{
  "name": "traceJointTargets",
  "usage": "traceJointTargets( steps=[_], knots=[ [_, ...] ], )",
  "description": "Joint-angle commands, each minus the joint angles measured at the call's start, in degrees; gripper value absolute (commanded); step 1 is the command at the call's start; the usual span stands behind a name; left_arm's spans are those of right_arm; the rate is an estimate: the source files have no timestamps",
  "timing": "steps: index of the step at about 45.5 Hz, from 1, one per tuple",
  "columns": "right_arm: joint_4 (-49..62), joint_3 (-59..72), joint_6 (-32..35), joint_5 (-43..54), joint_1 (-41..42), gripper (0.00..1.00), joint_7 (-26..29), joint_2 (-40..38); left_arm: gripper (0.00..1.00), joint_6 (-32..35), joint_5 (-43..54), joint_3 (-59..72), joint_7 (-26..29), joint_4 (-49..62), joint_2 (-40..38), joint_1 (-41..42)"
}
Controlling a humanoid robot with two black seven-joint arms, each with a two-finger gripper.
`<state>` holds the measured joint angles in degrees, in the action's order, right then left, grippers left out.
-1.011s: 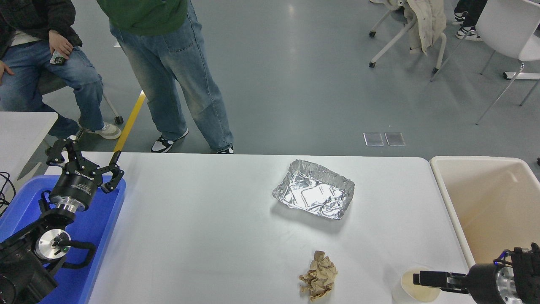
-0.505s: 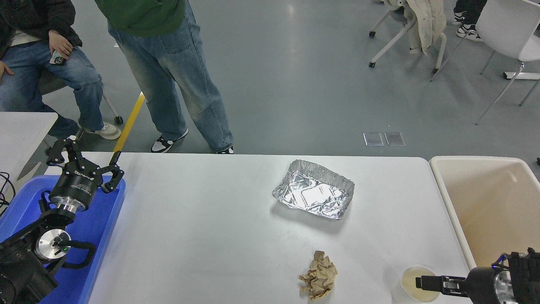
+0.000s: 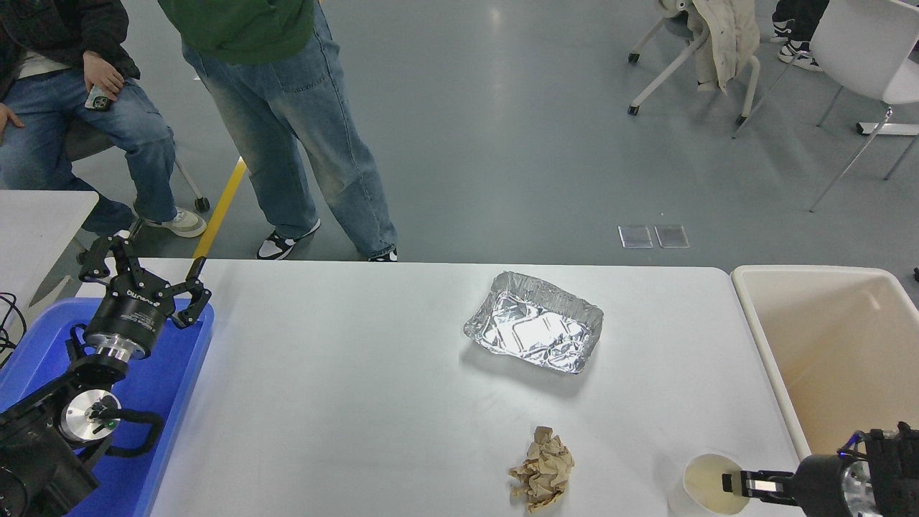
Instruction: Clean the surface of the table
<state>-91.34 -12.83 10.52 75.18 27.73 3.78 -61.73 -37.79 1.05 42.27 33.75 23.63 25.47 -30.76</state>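
The white table surface (image 3: 344, 402) fills the middle of the head view. On it lie a crumpled silver foil tray (image 3: 533, 332), a crumpled ball of brown paper (image 3: 542, 470) and a white paper cup (image 3: 700, 481) near the front right edge. My right gripper (image 3: 736, 483) comes in from the lower right and reaches over the cup's right rim; I cannot see whether it grips the cup. My left gripper (image 3: 143, 276) is parked open and empty over the blue tray at the lower left.
A blue plastic tray (image 3: 172, 388) lies under the left arm. A beige bin (image 3: 826, 345) stands off the table's right end. One person stands (image 3: 287, 108) and another sits (image 3: 72, 86) at the far left side. A smaller white table (image 3: 36, 215) is at left.
My right gripper has come down a little and nearly closed its jaws at the cup's right rim. The cup, foil tray, paper ball and left arm have stayed put.
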Motion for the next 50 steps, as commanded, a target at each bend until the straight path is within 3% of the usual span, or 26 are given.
traceJointTargets(
  steps=[1,19,27,50],
  knots=[
    [-0.2,0.0,0.1,0.0,0.2,0.01,-0.9,-0.7,1.0,0.0,0.0,0.0,0.0,0.0,-0.1,0.0],
    [-1.6,-1.1,2.7,-1.3,4.3,0.0,-3.3,-7.3,1.0,0.0,0.0,0.0,0.0,0.0,0.0,0.0],
    [-2.2,-1.4,9.0,-10.0,13.0,0.0,-4.7,-13.4,1.0,0.0,0.0,0.0,0.0,0.0,-0.1,0.0],
    [0.5,-1.3,25.8,-23.6,37.5,0.0,-5.5,-27.6,1.0,0.0,0.0,0.0,0.0,0.0,-0.1,0.0]
  ],
)
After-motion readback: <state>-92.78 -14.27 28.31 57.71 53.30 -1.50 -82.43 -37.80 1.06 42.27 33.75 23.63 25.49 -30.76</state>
